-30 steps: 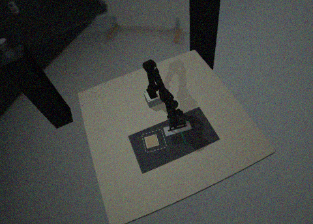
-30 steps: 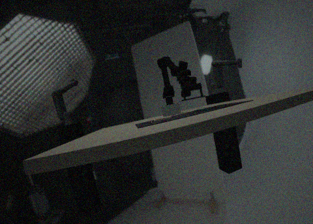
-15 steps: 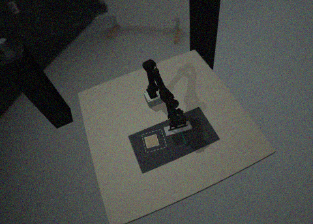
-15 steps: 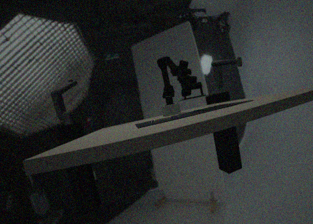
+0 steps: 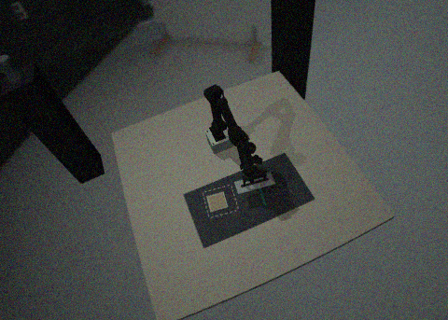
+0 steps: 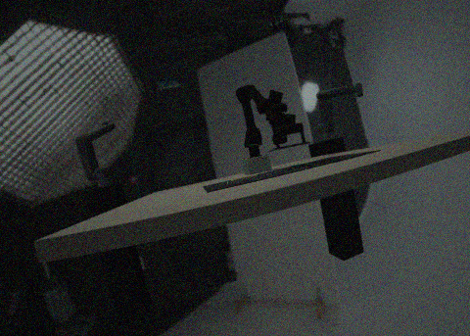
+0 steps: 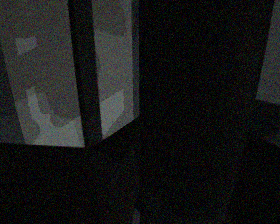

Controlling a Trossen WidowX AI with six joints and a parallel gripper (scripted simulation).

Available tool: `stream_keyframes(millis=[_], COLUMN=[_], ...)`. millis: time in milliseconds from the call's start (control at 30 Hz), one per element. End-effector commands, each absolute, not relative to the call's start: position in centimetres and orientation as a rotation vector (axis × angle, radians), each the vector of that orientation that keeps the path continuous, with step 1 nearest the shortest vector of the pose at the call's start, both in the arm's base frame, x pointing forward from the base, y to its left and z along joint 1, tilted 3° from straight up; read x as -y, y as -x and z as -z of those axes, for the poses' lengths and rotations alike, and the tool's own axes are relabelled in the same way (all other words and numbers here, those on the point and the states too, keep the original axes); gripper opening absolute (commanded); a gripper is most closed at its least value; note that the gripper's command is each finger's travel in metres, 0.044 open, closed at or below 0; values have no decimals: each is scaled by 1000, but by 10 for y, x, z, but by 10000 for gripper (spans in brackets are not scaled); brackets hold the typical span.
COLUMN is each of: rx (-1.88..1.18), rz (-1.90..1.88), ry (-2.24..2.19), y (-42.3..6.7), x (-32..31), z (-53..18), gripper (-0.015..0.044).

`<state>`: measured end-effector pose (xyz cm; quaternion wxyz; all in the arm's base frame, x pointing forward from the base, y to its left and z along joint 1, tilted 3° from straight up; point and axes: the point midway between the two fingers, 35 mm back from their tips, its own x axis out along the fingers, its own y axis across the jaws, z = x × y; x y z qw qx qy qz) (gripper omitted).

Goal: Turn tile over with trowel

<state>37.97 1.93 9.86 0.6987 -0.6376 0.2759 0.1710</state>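
Note:
A pale square tile (image 5: 217, 202) lies flat inside the white dashed outline (image 5: 203, 204) on the left part of the dark mat (image 5: 294, 180) (image 6: 230, 181). Its top face looks plain; I see no mark on it. My gripper (image 5: 254, 178) (image 6: 290, 138) is to the right of the outline, low over the mat, and is shut on the small trowel. The trowel's pale flat blade (image 5: 254, 186) (image 6: 289, 152) sits just under the fingers, close to the mat. The wrist view is dark but shows the pale trowel with a dark finger across it.
The mat lies on a pale square table (image 5: 159, 171) (image 6: 196, 209). The arm's white base (image 5: 220, 144) stands behind the mat. A black pillar (image 5: 293, 31) stands at the far corner and a dark block (image 5: 65, 138) at the left.

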Motion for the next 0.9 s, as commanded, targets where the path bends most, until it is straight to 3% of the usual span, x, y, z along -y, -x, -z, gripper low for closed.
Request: stream_keyframes(millis=[0, 400, 867], rx=[-609, -614, -701], rz=[-367, -368, -383], ry=[1415, 1416, 1406], y=[-381, -382, -397], x=[-19, -16, 49], z=[-102, -101, -87], gripper=[0, 0, 0])
